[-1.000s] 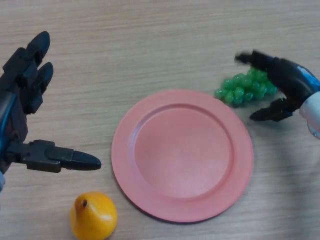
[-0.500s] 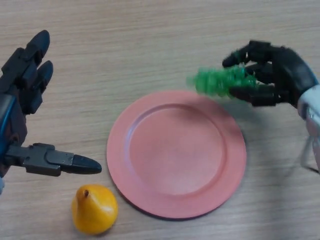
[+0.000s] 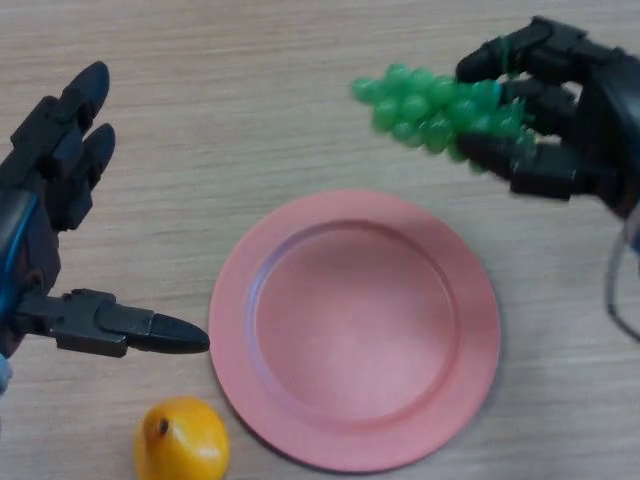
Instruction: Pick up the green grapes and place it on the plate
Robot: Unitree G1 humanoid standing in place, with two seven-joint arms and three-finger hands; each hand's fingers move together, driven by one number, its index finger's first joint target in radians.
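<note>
Green grapes (image 3: 430,108): bright translucent green, uniform across the bunch.
Plate (image 3: 355,330): salmon pink, plain, no pattern; slightly darker tone at the inner ring.
Pear-shaped fruit (image 3: 181,442): yellow-orange, with a small dark brown stem spot.
Table (image 3: 300,90): light beige wood grain, fine horizontal streaks.
Left hand (image 3: 50,230): matte black, with a blue strip at the wrist.
Right hand (image 3: 560,115): matte black.

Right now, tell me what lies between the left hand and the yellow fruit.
In the head view, only bare wooden table lies between the left hand and the yellow fruit; the hand's thumb points toward the pink plate.
</note>
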